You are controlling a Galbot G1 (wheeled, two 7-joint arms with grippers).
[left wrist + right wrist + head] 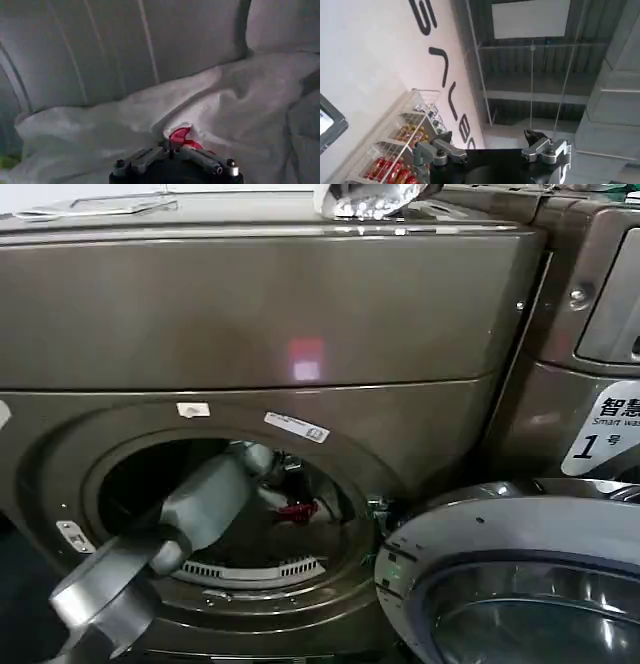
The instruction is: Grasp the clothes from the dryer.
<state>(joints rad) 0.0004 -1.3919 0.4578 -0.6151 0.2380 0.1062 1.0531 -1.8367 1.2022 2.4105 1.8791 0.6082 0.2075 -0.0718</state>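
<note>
The dryer [300, 334] is a bronze-brown front loader whose round porthole stands open. My left arm [195, 514] reaches through the porthole into the drum. Inside lie the clothes [210, 105], a pale grey-white heap with a small red garment [179, 134], also seen in the head view [297, 509]. A bit of yellow-green cloth [6, 162] shows at the heap's edge. My left gripper [171, 146] is shut, its fingers meeting on the red garment. My right gripper [487, 136] is open and empty, pointing up at the ceiling, away from the dryer.
The grey-rimmed glass door [500, 584] hangs open to the right of the porthole. A second machine with a white label marked 1 [605, 429] stands at the right. A shiny object [365, 199] lies on top of the dryer. A wire shelf of goods [395, 150] is beside the right arm.
</note>
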